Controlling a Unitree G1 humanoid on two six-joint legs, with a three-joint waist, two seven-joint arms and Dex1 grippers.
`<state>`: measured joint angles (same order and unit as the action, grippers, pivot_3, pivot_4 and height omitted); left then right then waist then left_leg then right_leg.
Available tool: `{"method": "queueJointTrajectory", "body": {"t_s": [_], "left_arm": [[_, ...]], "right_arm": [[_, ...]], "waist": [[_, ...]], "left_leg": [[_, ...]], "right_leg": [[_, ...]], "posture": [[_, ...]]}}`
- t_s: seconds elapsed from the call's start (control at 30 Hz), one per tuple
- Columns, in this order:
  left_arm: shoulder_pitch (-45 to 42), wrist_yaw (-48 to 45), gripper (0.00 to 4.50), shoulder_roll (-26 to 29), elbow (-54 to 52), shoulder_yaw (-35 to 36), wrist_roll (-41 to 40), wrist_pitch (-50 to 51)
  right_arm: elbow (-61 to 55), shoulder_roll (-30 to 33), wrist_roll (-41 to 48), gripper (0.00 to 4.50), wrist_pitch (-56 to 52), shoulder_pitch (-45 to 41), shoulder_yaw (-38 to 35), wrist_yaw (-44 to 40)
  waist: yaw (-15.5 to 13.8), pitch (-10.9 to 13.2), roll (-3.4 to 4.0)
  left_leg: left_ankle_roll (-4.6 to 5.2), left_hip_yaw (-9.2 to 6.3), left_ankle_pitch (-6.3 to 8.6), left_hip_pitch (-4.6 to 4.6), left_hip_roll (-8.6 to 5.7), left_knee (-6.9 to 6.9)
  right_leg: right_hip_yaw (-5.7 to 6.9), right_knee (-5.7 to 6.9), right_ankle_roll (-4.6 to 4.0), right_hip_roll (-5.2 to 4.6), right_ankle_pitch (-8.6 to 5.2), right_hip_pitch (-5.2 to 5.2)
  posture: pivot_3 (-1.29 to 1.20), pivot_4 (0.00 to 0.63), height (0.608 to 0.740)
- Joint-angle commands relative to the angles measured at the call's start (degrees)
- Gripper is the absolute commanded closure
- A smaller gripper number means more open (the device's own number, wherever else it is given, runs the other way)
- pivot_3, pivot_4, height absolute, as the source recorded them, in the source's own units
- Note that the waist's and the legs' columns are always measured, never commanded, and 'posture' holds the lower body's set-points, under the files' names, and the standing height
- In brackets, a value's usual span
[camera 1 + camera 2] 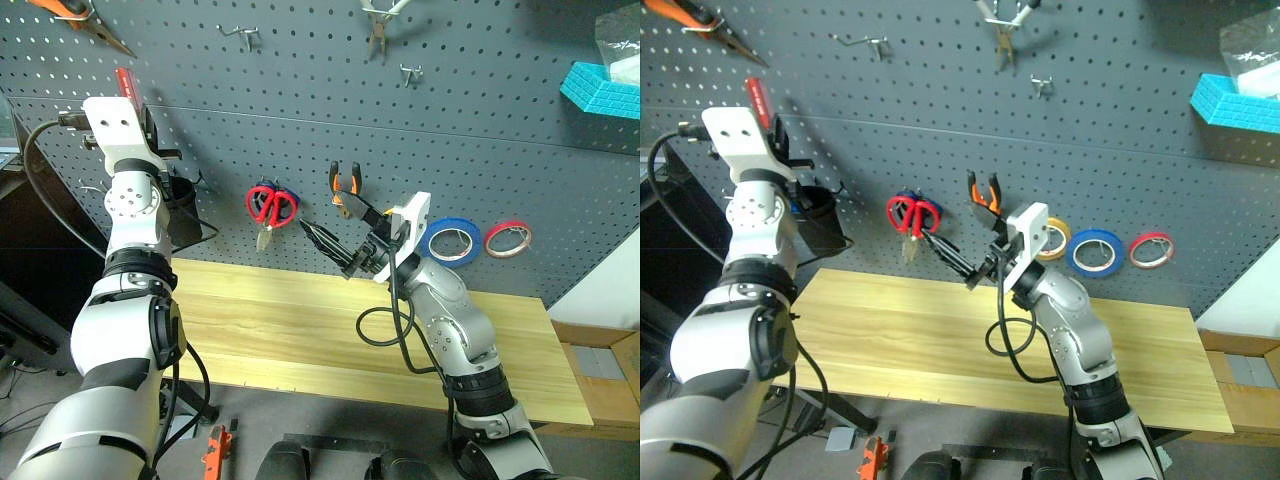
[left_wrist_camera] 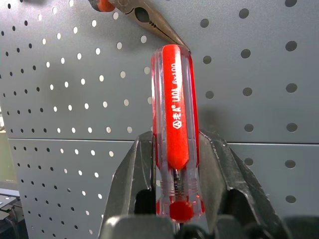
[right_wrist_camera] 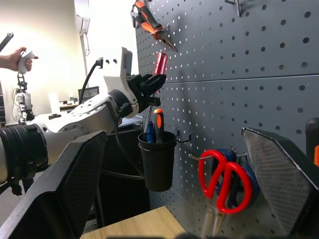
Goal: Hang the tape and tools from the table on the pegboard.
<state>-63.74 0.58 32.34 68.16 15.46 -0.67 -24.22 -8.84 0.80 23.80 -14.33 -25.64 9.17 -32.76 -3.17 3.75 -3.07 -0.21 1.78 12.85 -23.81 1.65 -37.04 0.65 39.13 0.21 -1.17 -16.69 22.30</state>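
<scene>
The screwdriver (image 2: 175,134) stands upright in the middle of the left wrist view, its clear red handle clamped between the two black jaws of the left gripper (image 2: 175,199), which close narrowly on its lower part. In the head views this gripper (image 1: 140,120) sits at the upper left, holding the screwdriver (image 1: 126,84) handle-up close to the pegboard (image 1: 480,110). Just below it hangs a black cup (image 3: 157,162) on the pegboard, with a few tool handles sticking out of its top.

At the centre of the left eye view the right gripper (image 1: 335,250) hovers above the worktop (image 1: 270,330) with its jaws spread wide and nothing between them; in the right wrist view the two broad fingers (image 3: 75,184) stand far apart at the lower corners.

The red scissors (image 1: 270,205) already hang on the pegboard left of centre, over a blue-handled pair (image 3: 251,177) behind them. Just to their right hang the small orange-and-black pliers (image 1: 345,182). Further right, behind and beside the right arm, the blue tape (image 1: 452,240) hangs on the board, with a yellow roll (image 1: 1056,236) on its left and a red roll (image 1: 508,238) on its right.

Long-nosed orange pliers (image 1: 85,20) hang at the upper left corner, and another pair of pliers (image 1: 378,25) at the top centre. A light blue box (image 1: 600,90) sits at the upper right. In the right wrist view a person's hand (image 3: 17,59) shows at the far left.
</scene>
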Motion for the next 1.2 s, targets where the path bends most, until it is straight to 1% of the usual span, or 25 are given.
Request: {"method": "queueJointTrajectory", "body": {"t_s": [0.03, 0.3, 0.53, 0.7, 0.93, 1.07, 1.2], "left_arm": [[-0.86, -0.01, 3.68, 0.50, -1.32, -0.31, -0.06, -1.90], [0.29, -0.14, 3.68, 0.95, -1.98, -0.15, -0.21, -1.97], [3.92, 0.16, 3.68, 0.55, -5.30, 0.28, -0.97, -1.83], [11.01, 0.27, 3.68, -1.57, -13.97, 0.57, -2.43, 0.42], [21.76, 2.09, 3.68, -4.20, -28.97, 1.31, -3.83, 7.61], [23.97, 2.91, 3.68, -4.98, -33.59, 1.46, -4.08, 10.86], [24.23, 3.03, 3.68, -5.27, -35.08, 1.37, -4.13, 12.61]], "right_arm": [[-2.89, 0.02, 0.40, 0.00, 0.70, 0.19, -0.50, 0.53], [-3.06, 0.06, 0.51, 0.00, 0.68, 0.49, -0.33, 0.77], [-2.85, 0.43, 0.52, 0.00, 0.73, 0.36, -0.69, 0.70], [-3.58, 1.32, 0.69, 0.00, 0.51, 0.65, -0.55, 0.08], [-3.65, 1.82, 0.74, 0.00, 0.53, 0.64, -0.32, -0.35], [-3.20, 1.91, 0.79, 0.00, 0.63, 0.38, -0.46, -0.57], [-3.18, 2.09, 0.79, 0.00, 0.55, 0.25, -0.49, -0.76]], "waist": [[0.00, 0.01, 0.01], [0.00, 0.02, 0.03], [0.14, 0.03, 0.04], [0.21, 0.04, 0.05], [0.33, 0.04, 0.05], [0.22, 0.03, 0.04], [0.12, 0.03, 0.04]], "left_leg": [[0.00, 0.00, 0.00, 0.00, 0.00, 0.00], [0.00, -0.01, 0.00, 0.00, 0.00, 0.00], [0.01, -0.01, 0.00, 0.01, 0.01, 0.00], [0.01, -0.01, 0.00, 0.02, 0.02, 0.01], [0.01, -0.01, 0.00, 0.04, 0.04, 0.01], [0.01, -0.04, 0.00, 0.04, 0.04, 0.00], [0.01, -0.06, 0.00, 0.04, 0.02, -0.03]], "right_leg": [[0.00, 0.00, 0.00, 0.00, 0.00, 0.00], [0.00, 0.01, 0.00, 0.00, 0.00, 0.00], [-0.01, 0.01, 0.00, 0.00, 0.00, 0.00], [-0.05, 0.01, 0.00, -0.02, 0.00, -0.01], [-0.07, 0.04, -0.01, -0.04, 0.00, -0.01], [-0.06, 0.06, -0.01, -0.04, 0.00, -0.02], [-0.05, 0.08, -0.01, -0.05, 0.01, -0.04]], "posture": [[0.12, 0.043, 0.740], [0.13, 0.051, 0.740], [0.12, 0.054, 0.740], [0.12, 0.053, 0.740], [0.13, 0.048, 0.740], [0.13, 0.045, 0.740], [0.13, 0.042, 0.740]]}}
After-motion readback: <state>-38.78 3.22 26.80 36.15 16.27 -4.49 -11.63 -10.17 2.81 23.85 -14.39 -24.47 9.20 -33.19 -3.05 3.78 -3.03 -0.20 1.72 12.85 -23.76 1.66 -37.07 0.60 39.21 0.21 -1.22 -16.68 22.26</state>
